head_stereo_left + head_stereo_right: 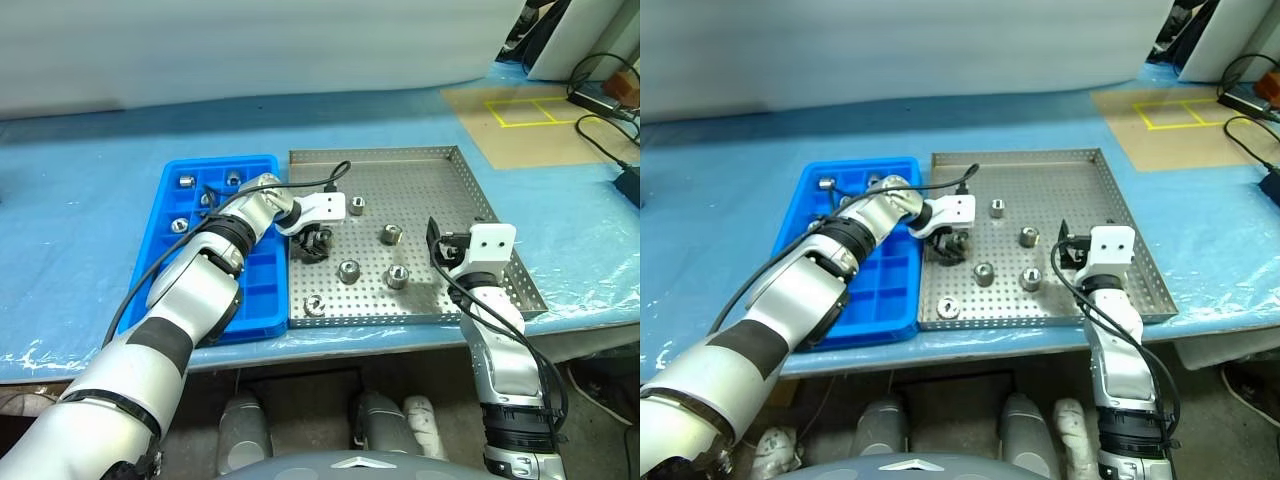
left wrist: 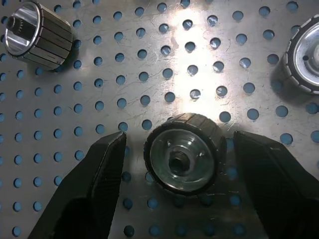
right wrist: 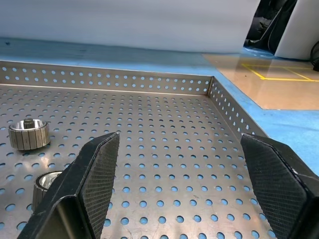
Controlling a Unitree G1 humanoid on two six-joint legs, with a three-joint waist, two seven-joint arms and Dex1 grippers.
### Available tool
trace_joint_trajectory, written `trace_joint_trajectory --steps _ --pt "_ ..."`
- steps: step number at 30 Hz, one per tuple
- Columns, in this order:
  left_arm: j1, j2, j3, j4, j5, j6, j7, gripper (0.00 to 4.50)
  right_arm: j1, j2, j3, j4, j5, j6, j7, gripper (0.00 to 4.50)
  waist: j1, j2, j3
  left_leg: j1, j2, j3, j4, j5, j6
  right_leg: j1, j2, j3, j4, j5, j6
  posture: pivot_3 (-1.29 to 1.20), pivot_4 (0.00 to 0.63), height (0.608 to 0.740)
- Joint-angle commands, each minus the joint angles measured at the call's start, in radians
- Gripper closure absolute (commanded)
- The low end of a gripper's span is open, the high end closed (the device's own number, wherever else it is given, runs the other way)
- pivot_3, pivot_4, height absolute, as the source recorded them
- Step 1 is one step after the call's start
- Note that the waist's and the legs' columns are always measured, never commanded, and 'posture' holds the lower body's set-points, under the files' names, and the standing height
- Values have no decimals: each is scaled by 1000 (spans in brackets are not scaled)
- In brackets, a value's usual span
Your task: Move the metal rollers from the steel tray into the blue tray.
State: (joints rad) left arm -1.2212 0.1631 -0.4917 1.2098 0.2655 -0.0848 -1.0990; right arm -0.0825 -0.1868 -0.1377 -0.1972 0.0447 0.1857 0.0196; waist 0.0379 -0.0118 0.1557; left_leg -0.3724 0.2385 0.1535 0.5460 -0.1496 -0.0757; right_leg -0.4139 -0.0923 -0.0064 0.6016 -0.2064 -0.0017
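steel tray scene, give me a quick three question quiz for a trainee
1. True or false: the left gripper has already shut on a roller.
2. Which gripper sits near the steel tray's right rim? A. left B. right
3. Fill in: the rollers already moved lie in the far end of the ____ tray.

Key
1. False: its fingers stand open on either side of a roller that rests on the tray floor.
2. B: the right gripper is open over that side with nothing between its fingers.
3. Blue: four show in the blue tray, e.g. one roller there.
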Motion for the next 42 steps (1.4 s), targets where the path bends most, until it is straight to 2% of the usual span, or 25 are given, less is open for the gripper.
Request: trace_joint_trajectory --steps 1,3,6,9,11,14,18,21,25,29,32,35,38,42 --pt "21 -10 4 5 25 -18 -21 836 -14 -7 -10 -21 -9 -13 -2 423 0 0 0 1 0 0 0 0 0 1 0 0 0 0 0 -318 150 740" --pt "26 -9 15 2 24 -25 -27 1232 -17 -6 -7 -28 -11 -5 -1 391 0 0 0 2 0 0 0 0 0 3 0 0 -2 0 0 -314 150 740" --pt "32 -3 18 3 39 -28 -3 2062 -18 -4 -1 -39 -15 5 -1 391 0 0 0 4 0 0 -1 -1 1 5 0 -1 -4 0 0 -310 150 740" --pt "42 1 28 -2 31 -36 -41 2062 -17 2 10 -59 -22 21 -5 391 0 0 0 4 0 0 -1 -1 2 7 0 -1 -5 0 0 -307 150 740" --pt "46 3 36 -6 29 -36 -46 2530 -19 5 15 -69 -26 31 -8 391 0 0 0 4 0 0 -1 -1 2 7 0 -1 -5 0 0 -302 150 740" --pt "44 3 48 -4 31 -30 -11 2597 -25 6 20 -81 -28 48 -10 391 0 0 0 4 0 0 -3 -1 2 7 0 -1 -7 0 0 -298 150 740" --pt "49 25 91 -30 -5 -56 -61 2597 -42 4 24 -97 -27 79 -10 391 0 0 0 3 0 0 -4 -2 2 7 0 -1 -10 0 0 -293 150 740" --pt "44 49 176 -83 -87 -42 -80 2597 -56 6 23 -119 -20 106 -10 391 -5 1 1 3 0 0 -6 -2 2 7 1 -1 -12 0 0 -287 150 740" --pt "114 118 273 -284 -182 -22 -109 2597 -88 8 41 -177 34 164 41 391 -4 2 2 2 1 1 -8 -2 2 5 1 -1 -13 0 0 -285 150 740" --pt "259 203 359 -616 -278 172 -91 2597 -132 1 67 -210 141 232 152 391 -12 3 2 3 1 3 -10 -3 2 5 2 -1 -14 0 0 -240 150 740" --pt "492 307 426 -986 -365 350 -83 2597 -205 -62 142 -184 238 292 351 391 -22 4 3 3 2 4 -10 -4 2 5 2 -1 -14 0 0 -185 150 740" --pt "658 369 520 -1257 -474 530 -37 2597 -284 -118 199 -112 278 300 507 391 -22 5 4 2 3 5 -10 -5 1 2 2 -1 -14 0 -1 -91 150 740" --pt "779 427 624 -1414 -538 643 36 2597 -363 -156 260 -13 307 284 674 391 -1 5 4 -4 5 3 -10 -5 1 -2 2 -5 -13 -1 -2 1 150 740" --pt "915 486 760 -1515 -564 699 134 2597 -452 -172 343 112 333 260 889 391 19 5 4 -5 5 3 -9 -5 1 -3 2 -6 -12 -1 -3 129 150 740"
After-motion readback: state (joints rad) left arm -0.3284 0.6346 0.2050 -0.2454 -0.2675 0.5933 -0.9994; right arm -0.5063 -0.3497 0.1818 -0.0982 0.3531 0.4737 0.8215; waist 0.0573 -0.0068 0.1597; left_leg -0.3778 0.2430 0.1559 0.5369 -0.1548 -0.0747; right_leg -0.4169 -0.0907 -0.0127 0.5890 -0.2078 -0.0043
